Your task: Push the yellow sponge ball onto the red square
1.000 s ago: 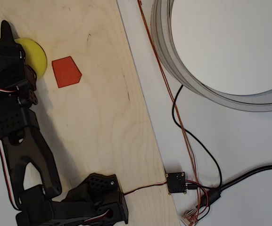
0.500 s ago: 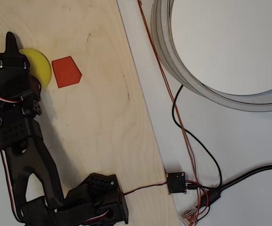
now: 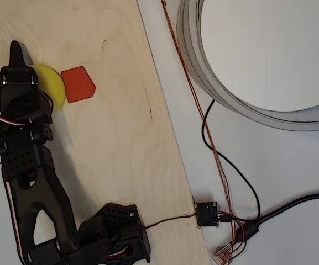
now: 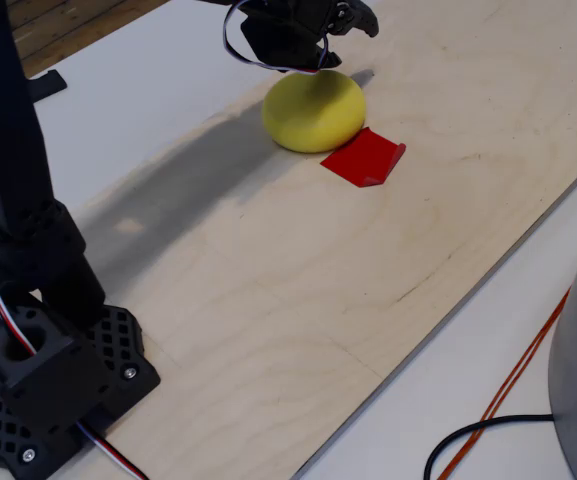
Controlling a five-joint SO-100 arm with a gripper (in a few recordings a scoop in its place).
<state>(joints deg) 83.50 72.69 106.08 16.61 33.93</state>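
My gripper (image 3: 16, 55), jaws part open, bears on the ball (image 3: 54, 83) from nine o'clock to shove it toward the square (image 3: 78, 84), whose edge it touches.

No text, label, brand name, number or sign can be read in either view. The pale plywood board (image 3: 104, 127) carries only wood grain and a few dark flecks. The small black square electronics module (image 3: 207, 214) at about five o'clock of the overhead view is too small for any marking on it to be made out. The black perforated plastic arm base (image 4: 48, 385), at about eight o'clock of the fixed view, shows bare screw heads and holes, with no lettering. The flat red five-sided patch (image 4: 364, 157) and the matte yellow foam ball (image 4: 314, 112) are plain, unmarked surfaces.
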